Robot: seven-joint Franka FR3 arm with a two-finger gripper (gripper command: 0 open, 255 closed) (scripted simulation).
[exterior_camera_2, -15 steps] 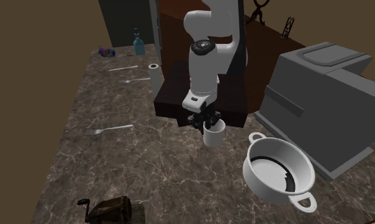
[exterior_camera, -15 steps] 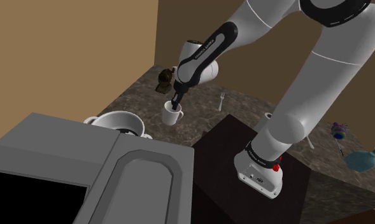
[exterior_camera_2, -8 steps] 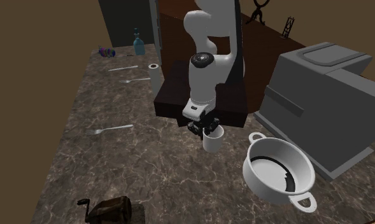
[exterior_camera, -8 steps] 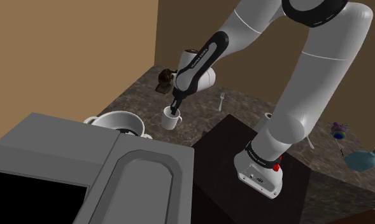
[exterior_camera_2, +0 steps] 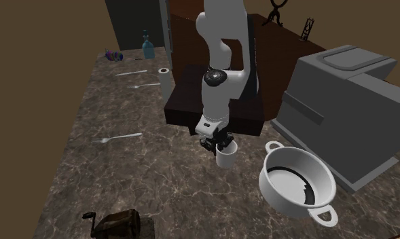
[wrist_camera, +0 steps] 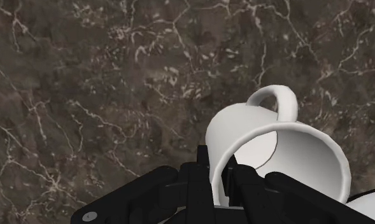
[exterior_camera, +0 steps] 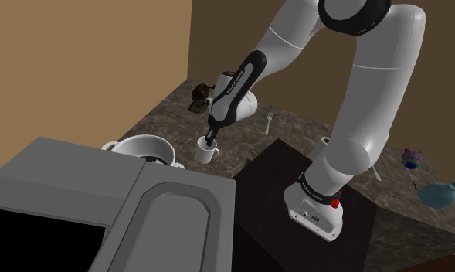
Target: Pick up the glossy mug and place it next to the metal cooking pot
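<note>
From the shoulder, the jaws pinch the white mug [exterior_camera: 207, 151] by its rim, with the pot [exterior_camera: 143, 144] near them. Across the tabletop [exterior_camera_2: 123, 176], the mug hangs under them, low. At the wrist, its wall sits clasped between them. Placing, I judge — next, set it down and release.

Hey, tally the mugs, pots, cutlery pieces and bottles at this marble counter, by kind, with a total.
mug: 1
pot: 1
cutlery: 3
bottle: 1
Total: 6
</note>
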